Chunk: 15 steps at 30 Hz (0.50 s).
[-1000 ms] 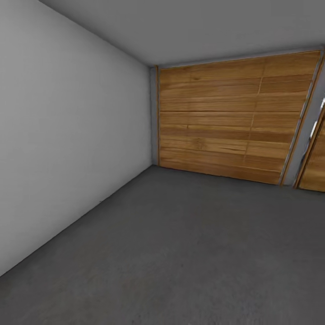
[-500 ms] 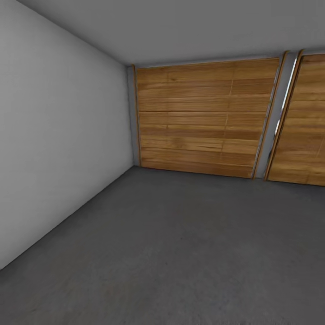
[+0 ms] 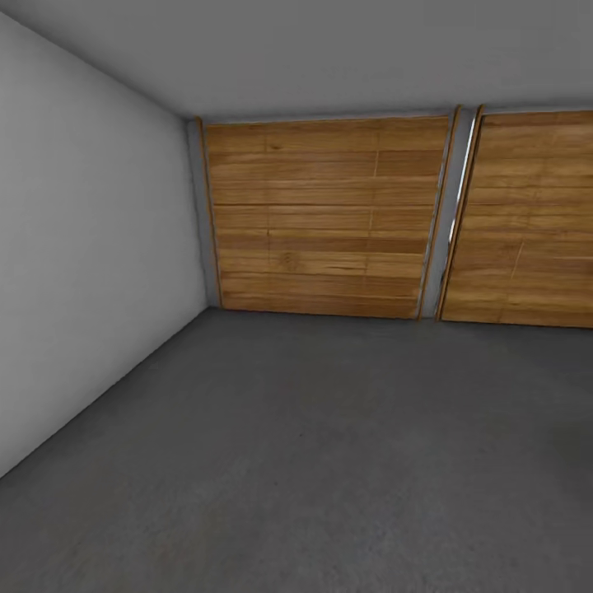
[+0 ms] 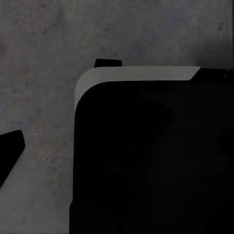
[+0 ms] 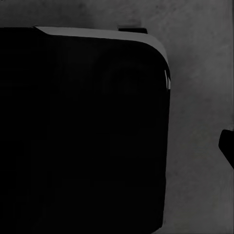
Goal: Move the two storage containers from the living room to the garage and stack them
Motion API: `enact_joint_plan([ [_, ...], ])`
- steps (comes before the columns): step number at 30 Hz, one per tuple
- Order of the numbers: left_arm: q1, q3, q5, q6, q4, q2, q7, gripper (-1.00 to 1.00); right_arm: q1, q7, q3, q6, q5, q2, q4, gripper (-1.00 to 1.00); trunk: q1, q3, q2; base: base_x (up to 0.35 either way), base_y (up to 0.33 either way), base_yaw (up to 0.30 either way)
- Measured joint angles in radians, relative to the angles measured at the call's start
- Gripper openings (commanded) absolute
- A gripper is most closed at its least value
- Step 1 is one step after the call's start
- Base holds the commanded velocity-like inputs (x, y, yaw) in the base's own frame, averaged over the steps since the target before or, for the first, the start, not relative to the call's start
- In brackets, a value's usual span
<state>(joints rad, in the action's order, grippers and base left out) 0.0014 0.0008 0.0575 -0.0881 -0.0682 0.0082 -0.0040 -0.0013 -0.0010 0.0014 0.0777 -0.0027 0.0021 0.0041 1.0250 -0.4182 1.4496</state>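
From my head camera I look across the garage: the dark grey concrete floor (image 3: pixel 329 461) runs ahead to a wood-plank door (image 3: pixel 317 218), with a second plank panel (image 3: pixel 527 222) just beside it on the right and a narrow pale strip between them. A plain pale grey wall (image 3: pixel 91 239) closes the left side.

The camera near my left end effector looks down at mottled concrete (image 4: pixel 39 73), and a large black rounded body with a pale upper edge (image 4: pixel 146 156) covers much of that picture. A small dark tip (image 4: pixel 9 151) pokes in at the edge; I cannot tell whether the fingers are spread or pressed together.

Near my right end effector a similar black rounded body (image 5: pixel 83 131) lies over the concrete (image 5: pixel 200 73), with a dark sliver (image 5: pixel 226 146) at the edge. Its finger state I cannot tell either.
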Motion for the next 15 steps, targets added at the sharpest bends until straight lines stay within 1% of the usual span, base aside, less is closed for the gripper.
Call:
enact_joint_plan([
  [8,0.000,-0.005,-0.007,0.000,-0.004,0.005,0.002,1.00,0.000,0.000,-0.001,0.000,0.000,0.000,0.000,1.00,0.000,0.004,0.000,0.000,0.000,-0.295],
  [15,0.000,-0.004,-0.010,0.000,-0.017,0.003,0.003,1.00,0.000,0.002,0.000,0.000,0.001,0.001,0.000,1.00,0.000,0.008,0.000,0.000,0.000,-0.295],
])
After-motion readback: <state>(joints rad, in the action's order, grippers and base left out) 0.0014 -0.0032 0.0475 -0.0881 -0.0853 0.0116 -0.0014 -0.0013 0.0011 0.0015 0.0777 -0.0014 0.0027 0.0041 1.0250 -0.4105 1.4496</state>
